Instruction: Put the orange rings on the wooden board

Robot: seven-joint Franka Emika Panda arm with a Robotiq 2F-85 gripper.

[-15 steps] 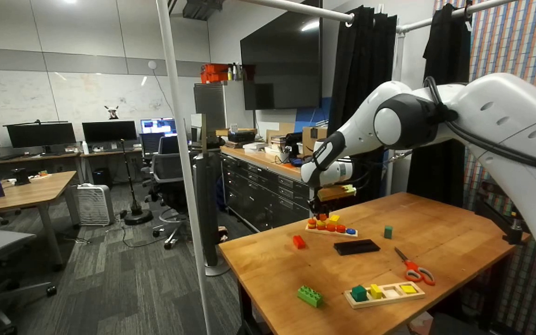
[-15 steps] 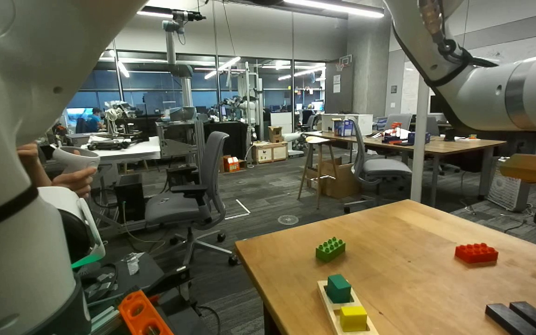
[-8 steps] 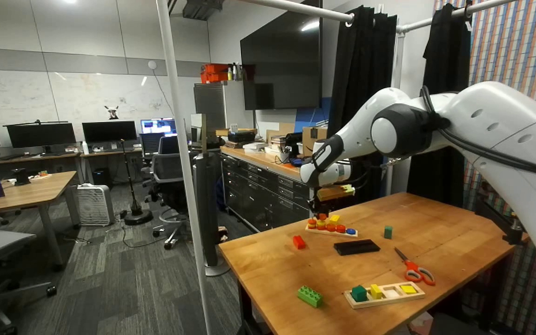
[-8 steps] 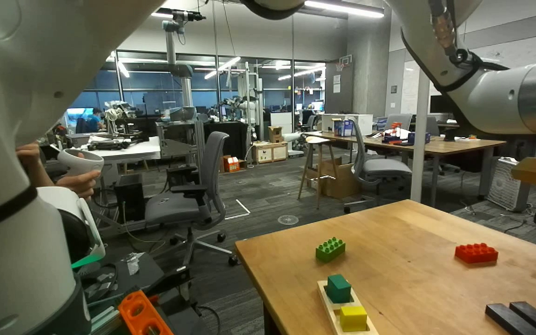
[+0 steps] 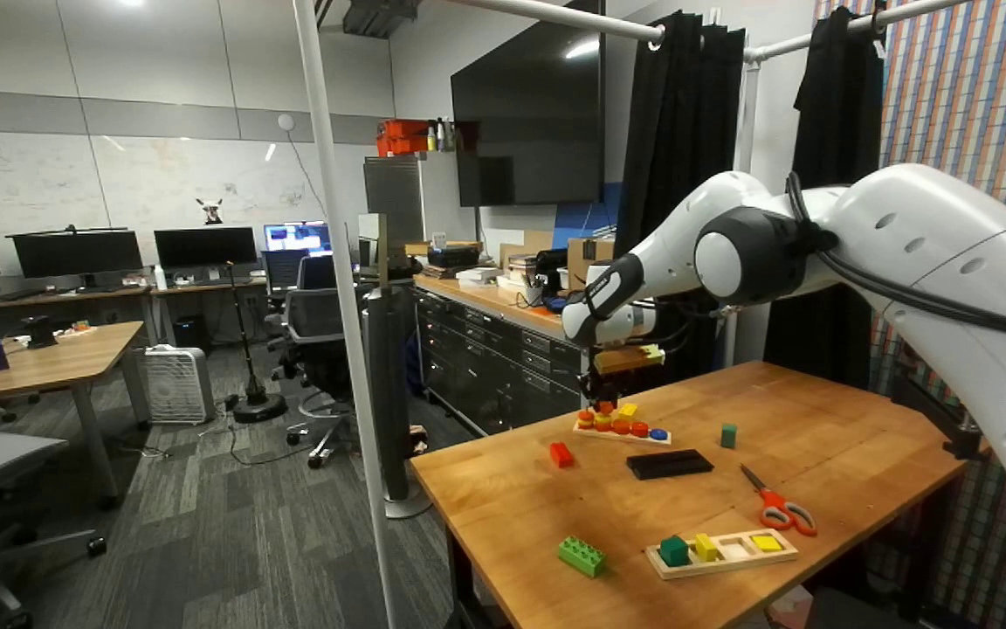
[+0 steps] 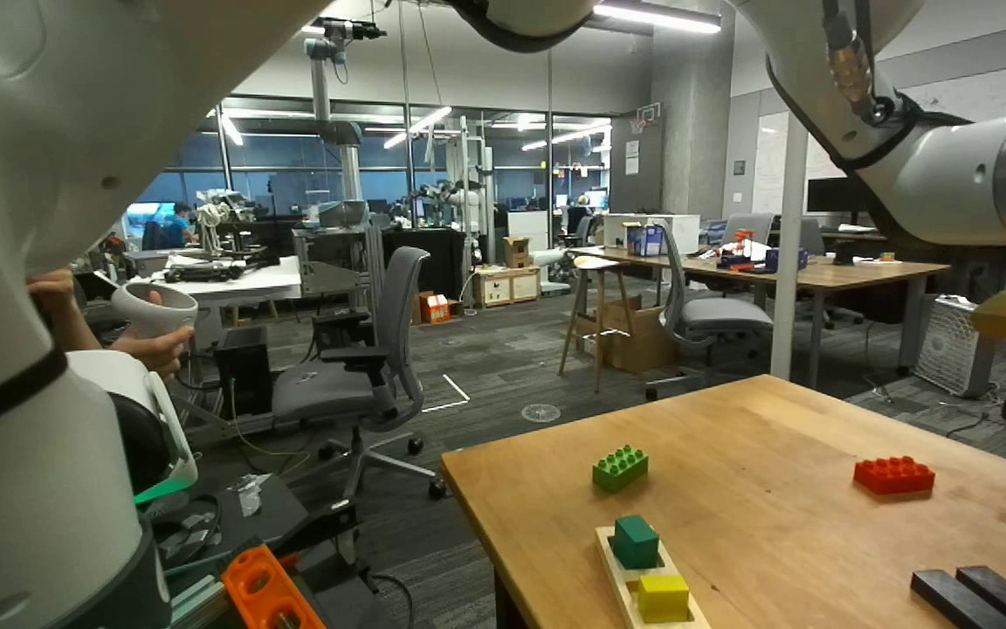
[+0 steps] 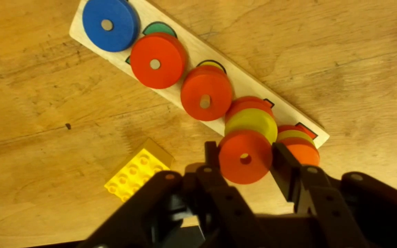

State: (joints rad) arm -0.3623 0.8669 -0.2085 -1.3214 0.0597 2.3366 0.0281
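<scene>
A broad wooden table [image 5: 669, 507] spreads out in front of me, and a white robot arm [image 5: 913, 227] arches over it, its end low near the table's edge. There hangs the black gripper [image 7: 245, 156], pointing down, its fingers [image 7: 288, 172] part-way apart. Right under it lies the wooden board [image 7: 245, 85], long and pale. Well apart from that sits a narrow tray [image 5: 721, 567] holding a dark green block [image 5: 674, 550], a yellow block [image 5: 706, 548] and a yellow piece [image 5: 766, 543]. Black bars [image 5: 669, 464] lie between the two, and red-handled scissors [image 5: 770, 499] near the tray. I see a green brick [image 6: 620, 469] near the tray, a red brick [image 6: 894, 476] nearer the board, a yellow brick [image 7: 138, 175] beside the board. A small green block [image 5: 728, 435] stands near the bars. At one end of the board a blue ring [image 7: 112, 39] sits around its peg [image 7: 107, 25]; next come orange-red rings [image 7: 159, 77] around two more pegs; then a stack with a yellow ring [image 7: 252, 120] showing; and at the last spot an orange ring [image 7: 305, 151] on top of yellow and red. One more orange-red ring [image 7: 245, 172] is pinched between the fingers, hole facing up, above the yellow ring. Whether the two touch, I can't tell from here.
</scene>
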